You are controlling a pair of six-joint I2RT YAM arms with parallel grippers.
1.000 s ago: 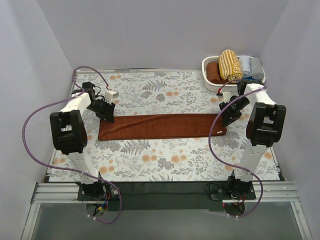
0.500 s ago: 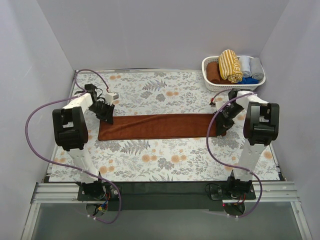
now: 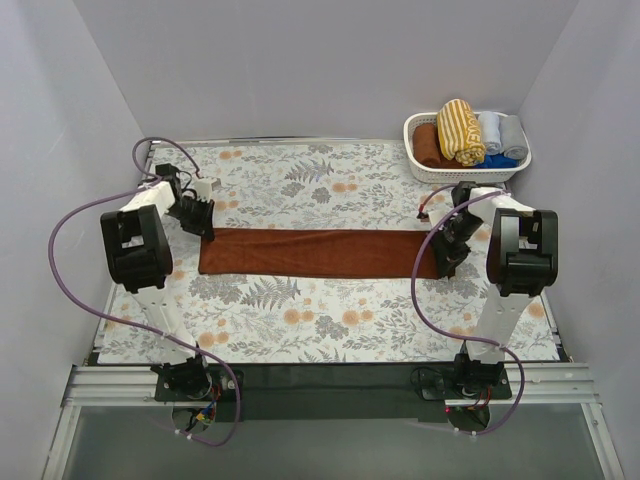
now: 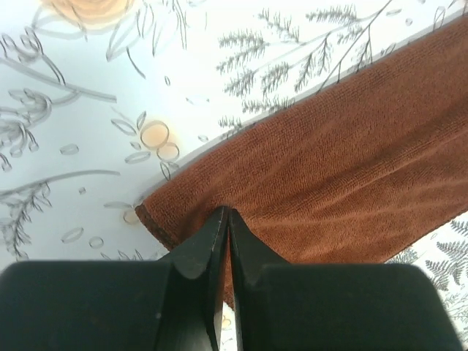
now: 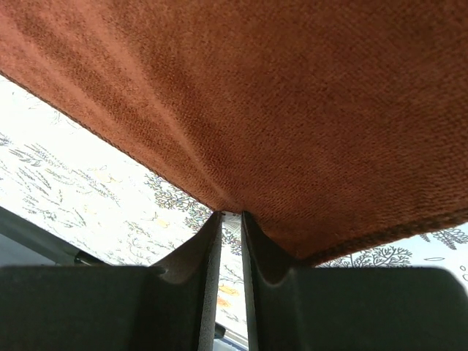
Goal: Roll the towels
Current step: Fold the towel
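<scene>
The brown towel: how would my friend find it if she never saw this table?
Find the table with the leafy, flowery top. Across its middle lies the brown towel, one long flat strip. Every other towel, like the yellow striped towel, sits rolled up in the white basket at the far right corner.

Nothing legible appears in any view: no lettering, labels, brand marks, numbers or signs on any surface.
</scene>
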